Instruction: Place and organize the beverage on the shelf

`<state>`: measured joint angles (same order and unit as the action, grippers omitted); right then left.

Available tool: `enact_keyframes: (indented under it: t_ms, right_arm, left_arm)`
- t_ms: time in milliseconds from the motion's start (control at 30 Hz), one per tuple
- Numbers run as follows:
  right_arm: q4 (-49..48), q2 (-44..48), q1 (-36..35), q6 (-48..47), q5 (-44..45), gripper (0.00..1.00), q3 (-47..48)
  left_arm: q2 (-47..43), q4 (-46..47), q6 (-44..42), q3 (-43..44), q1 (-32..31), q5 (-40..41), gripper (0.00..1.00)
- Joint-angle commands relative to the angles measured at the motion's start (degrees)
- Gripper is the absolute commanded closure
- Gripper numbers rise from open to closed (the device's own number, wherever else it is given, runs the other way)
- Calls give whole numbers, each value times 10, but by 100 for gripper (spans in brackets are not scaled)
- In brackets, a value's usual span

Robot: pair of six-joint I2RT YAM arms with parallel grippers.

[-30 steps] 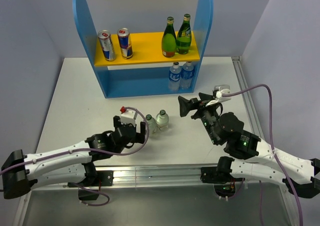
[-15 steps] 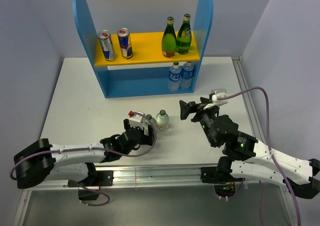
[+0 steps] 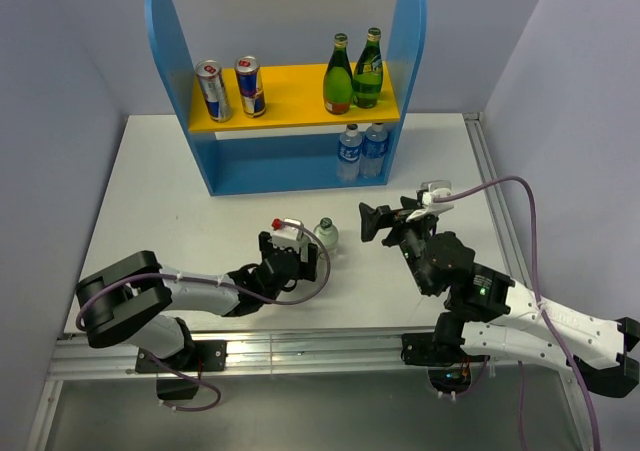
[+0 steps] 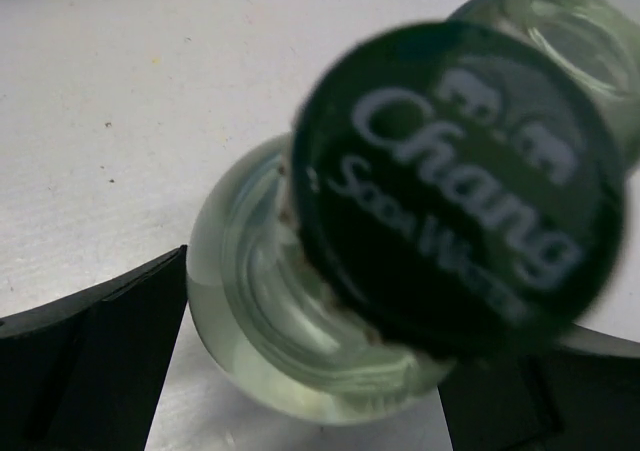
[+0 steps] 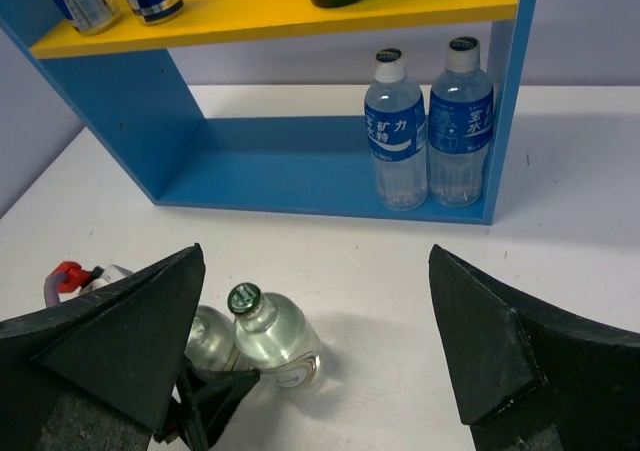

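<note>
The shelf stands at the back, with blue side panels and a yellow top board; it also shows in the right wrist view. Two clear glass soda bottles with green caps stand upright side by side on the table. My left gripper is open, one finger on each side of the left bottle. Its cap fills the left wrist view. The right bottle stands free next to it. My right gripper is open and empty, to the right of both bottles.
Two cans stand at the left of the top board and two green bottles at its right. Two water bottles stand at the right end of the lower level. The table's metal rail runs along the near edge.
My left gripper has moved right and come round the left glass bottle. My right gripper has sunk slightly.
</note>
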<state>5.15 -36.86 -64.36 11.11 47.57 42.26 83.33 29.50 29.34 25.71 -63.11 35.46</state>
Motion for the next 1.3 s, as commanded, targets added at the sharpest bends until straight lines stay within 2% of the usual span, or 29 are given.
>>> enact_keyframes:
  t_ms: [0, 133, 167, 200, 233, 333, 367, 400, 433, 467, 733, 867, 1267]
  right_arm:
    - [-19, 7, -2, 7, 13, 0, -8]
    - [-20, 7, -2, 5, 13, 0, -12]
    - [-21, 7, -2, 4, 12, 0, -12]
    - [-23, 6, -2, 3, 13, 0, -13]
    - [-23, 4, -2, 3, 12, 0, -13]
    - [-27, 0, -2, 1, 11, 0, -15]
    - [-28, -1, -2, 2, 9, 0, -15]
    - [-29, -1, -2, 1, 9, 0, -15]
    - [-29, -1, -2, 0, 9, 0, -15]
    - [-31, -2, -2, 0, 9, 0, -15]
    - [-41, 5, -2, 0, -2, 0, -23]
    - [-44, 8, -2, 0, -8, 0, -24]
    - [-33, 14, -2, 3, -10, 0, -24]
  left_arm:
    - [18, 80, -23, 19, 12, 8, 1]
    - [34, 93, -29, 25, 31, 7, 10]
    - [36, 97, -30, 26, 37, 7, 19]
    - [38, 103, -32, 24, 39, 3, 23]
    - [39, 109, -35, 25, 40, 2, 33]
    - [44, 110, -43, 31, 43, 3, 50]
    - [44, 108, -43, 35, 43, 6, 66]
    - [43, 106, -45, 36, 44, 7, 75]
    - [42, 101, -46, 37, 45, 14, 93]
    - [40, 94, -48, 42, 47, 20, 100]
    - [15, 67, -75, 80, 119, 24, 100]
    - [23, 78, -92, 110, 184, 4, 100]
    - [115, 103, -119, 223, 344, -75, 100]
